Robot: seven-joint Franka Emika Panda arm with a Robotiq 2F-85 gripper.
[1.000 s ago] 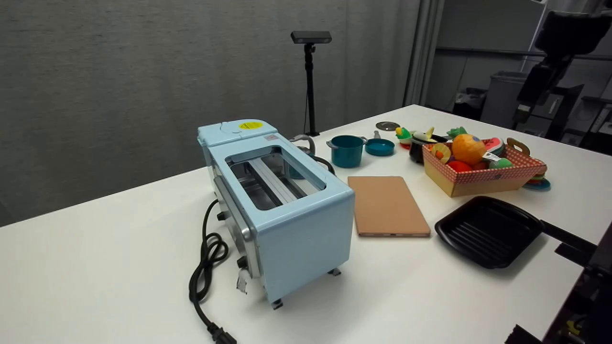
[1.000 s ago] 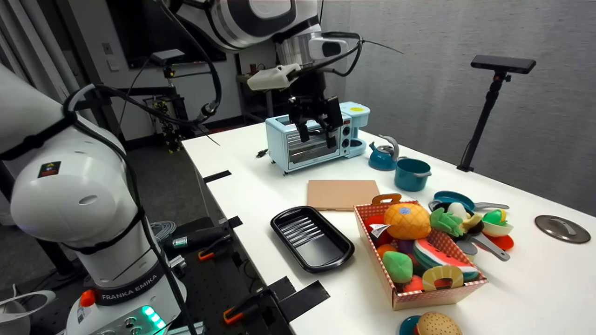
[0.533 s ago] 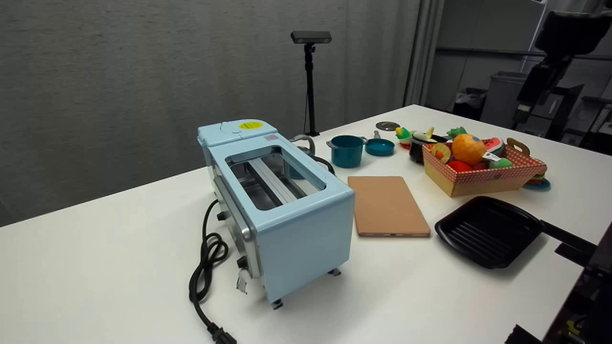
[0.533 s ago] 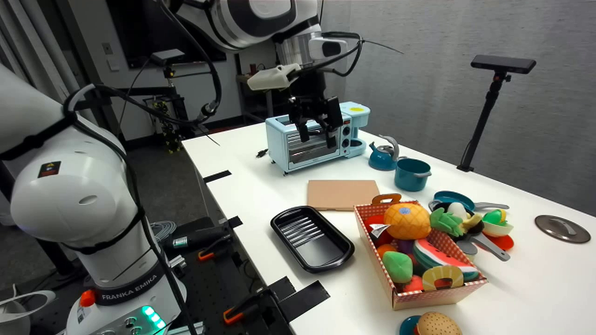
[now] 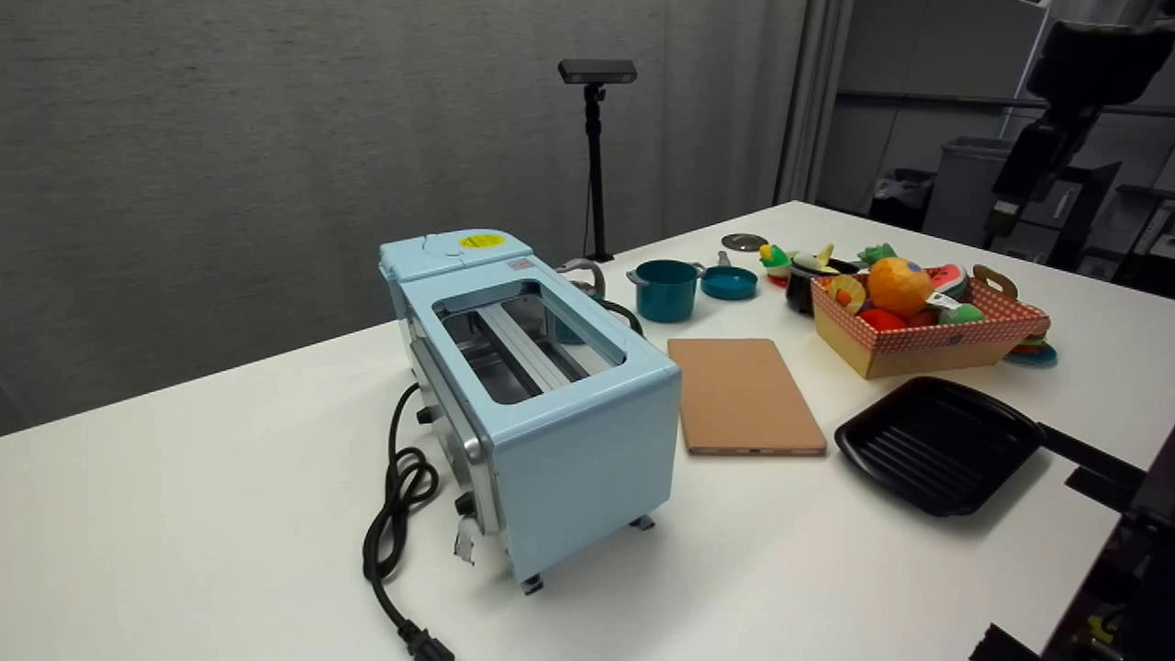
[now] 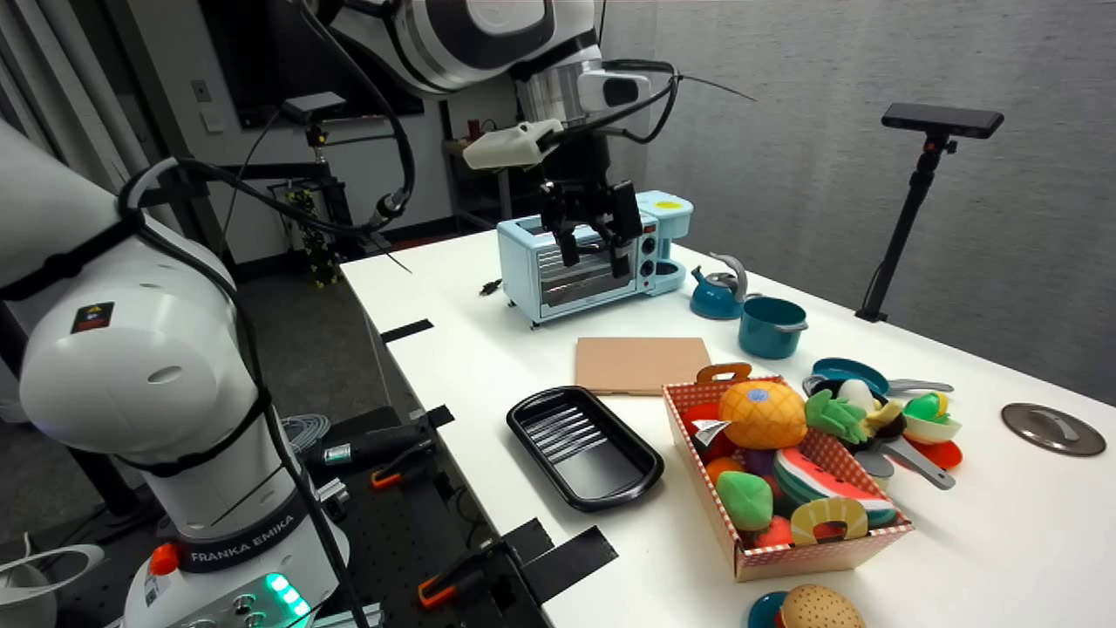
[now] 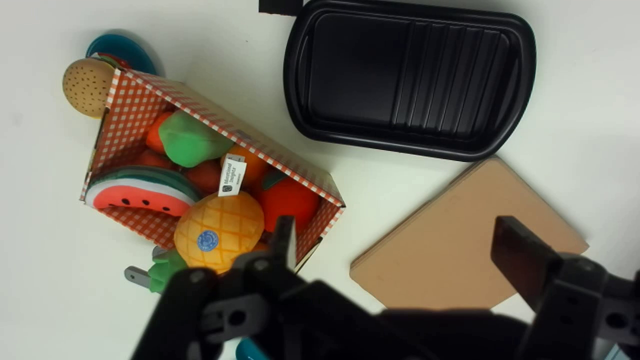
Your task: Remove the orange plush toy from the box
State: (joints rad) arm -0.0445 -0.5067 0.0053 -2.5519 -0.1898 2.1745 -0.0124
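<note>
Wrist view shows the gripper higher than the box and apart from it, jaws spread wide, gripping nothing. The orange plush, marked like a pineapple, lies inside the box next to the watermelon, its leaves poking past one long wall. Near the box's opposite wall is the pan. The board lies near the box's end by the orange plush; the burger sits just beside the other end.
</note>
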